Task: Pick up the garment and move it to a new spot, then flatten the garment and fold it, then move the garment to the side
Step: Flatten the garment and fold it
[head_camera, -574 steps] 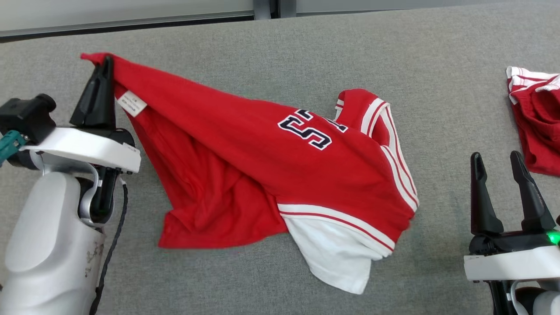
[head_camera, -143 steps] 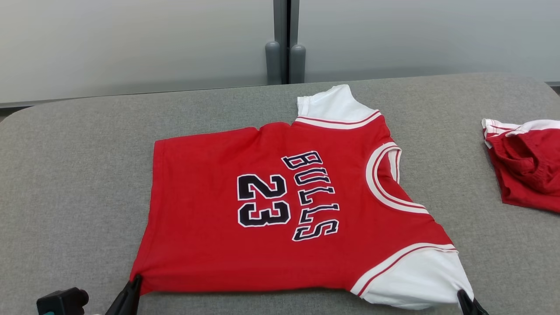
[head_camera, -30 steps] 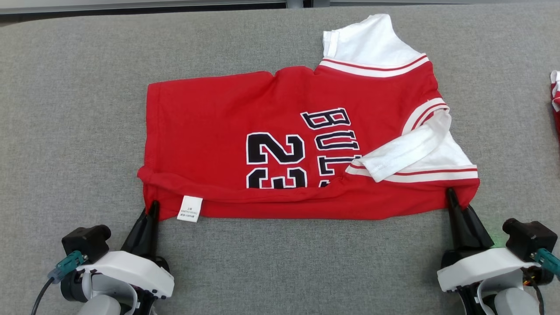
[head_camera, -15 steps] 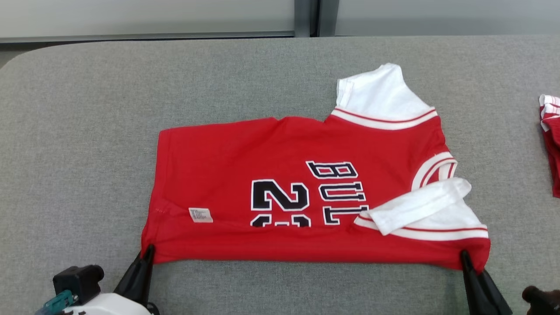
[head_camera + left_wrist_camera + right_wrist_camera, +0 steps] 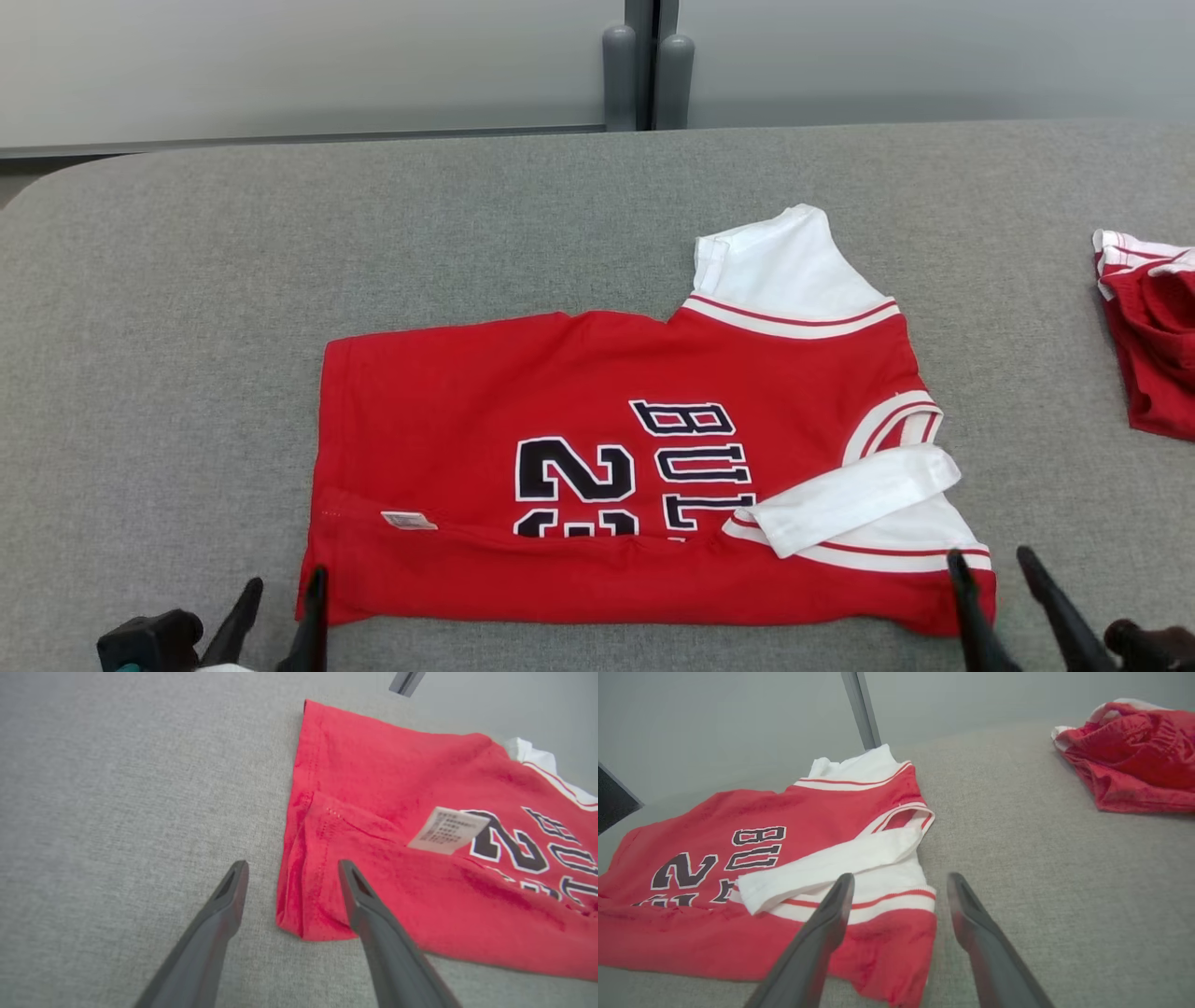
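Both grippers have just let go, left gripper [image 5: 292, 877] and right gripper [image 5: 901, 886] fingers spread beside the jersey [image 5: 607, 448], leaving its near edge folded over.

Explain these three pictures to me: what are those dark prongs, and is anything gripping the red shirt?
You are looking through a two-armed robot's cameras. One sits on its head, looking down at a grey padded table. The other two sit on its wrists, each looking along its own pincer. The dark prongs are pincer fingers. The left pincer and the right pincer both stand open, each astride a near corner of the red jersey, gripping nothing. The jersey lies flat with its near edge folded over and a white sleeve lying across it. A second crumpled red garment lies off to the right.
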### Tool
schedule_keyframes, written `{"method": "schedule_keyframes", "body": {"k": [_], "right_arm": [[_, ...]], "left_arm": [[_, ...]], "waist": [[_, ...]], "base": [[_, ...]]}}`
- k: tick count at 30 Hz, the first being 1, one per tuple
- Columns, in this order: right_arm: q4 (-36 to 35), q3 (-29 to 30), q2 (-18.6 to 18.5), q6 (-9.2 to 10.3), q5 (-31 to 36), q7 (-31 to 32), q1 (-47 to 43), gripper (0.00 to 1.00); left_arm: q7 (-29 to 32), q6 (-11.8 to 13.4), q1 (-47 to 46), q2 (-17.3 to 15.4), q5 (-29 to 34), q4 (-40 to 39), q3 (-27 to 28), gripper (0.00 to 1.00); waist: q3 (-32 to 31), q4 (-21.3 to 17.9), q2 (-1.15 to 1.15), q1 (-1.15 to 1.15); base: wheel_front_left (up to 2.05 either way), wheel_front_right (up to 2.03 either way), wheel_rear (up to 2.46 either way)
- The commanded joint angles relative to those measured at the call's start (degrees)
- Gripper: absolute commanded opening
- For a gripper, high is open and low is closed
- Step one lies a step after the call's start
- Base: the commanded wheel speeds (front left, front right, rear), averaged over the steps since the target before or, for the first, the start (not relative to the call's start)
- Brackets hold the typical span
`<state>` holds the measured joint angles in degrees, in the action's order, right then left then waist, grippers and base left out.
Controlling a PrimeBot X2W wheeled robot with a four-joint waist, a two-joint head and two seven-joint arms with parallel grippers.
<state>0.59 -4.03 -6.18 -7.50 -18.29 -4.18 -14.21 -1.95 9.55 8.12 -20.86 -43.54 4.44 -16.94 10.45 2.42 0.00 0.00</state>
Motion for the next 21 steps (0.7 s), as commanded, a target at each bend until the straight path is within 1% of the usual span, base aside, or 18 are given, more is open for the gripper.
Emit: {"method": "schedule_keyframes", "body": {"k": [1, 4, 8, 12, 21], "right_arm": [[-1.55, 1.42, -0.65, 0.02, 1.13, -1.29, 1.80, 1.00], [-4.39, 3.20, -1.04, 0.02, 2.55, -1.83, 4.48, 1.00], [-7.44, 3.69, -1.95, 0.02, 3.09, -0.52, 7.88, 1.00], [-8.39, 3.85, -2.96, 0.02, 3.32, 0.80, 9.47, 1.00], [-9.31, 4.10, -2.17, 0.02, 3.45, 1.59, 9.87, 1.00]], "left_arm": [[-2.84, 1.00, -1.06, 0.53, 1.60, -0.36, 0.67, 1.00], [-7.35, 2.12, -2.88, 0.93, 4.18, -2.52, 1.38, 1.00], [-10.01, 3.72, -4.40, 0.49, 7.52, -5.56, 1.56, 1.00], [-10.56, 4.52, -6.34, -0.36, 10.17, -7.62, 1.08, 1.00], [-10.12, 6.06, -6.21, -0.23, 11.27, -8.87, 0.48, 1.00]], "waist": [[-0.67, -0.12, 0.00, 0.00], [-1.41, -0.24, 0.00, 0.00], [-2.20, -0.59, 0.00, 0.00], [-2.54, -0.74, 0.00, 0.00], [-2.11, -1.17, 0.00, 0.00]], "base": [[0.00, 0.00, 0.00], [0.00, 0.00, 0.00], [0.00, 0.00, 0.00], [0.00, 0.00, 0.00], [0.00, 0.00, 0.00]]}}
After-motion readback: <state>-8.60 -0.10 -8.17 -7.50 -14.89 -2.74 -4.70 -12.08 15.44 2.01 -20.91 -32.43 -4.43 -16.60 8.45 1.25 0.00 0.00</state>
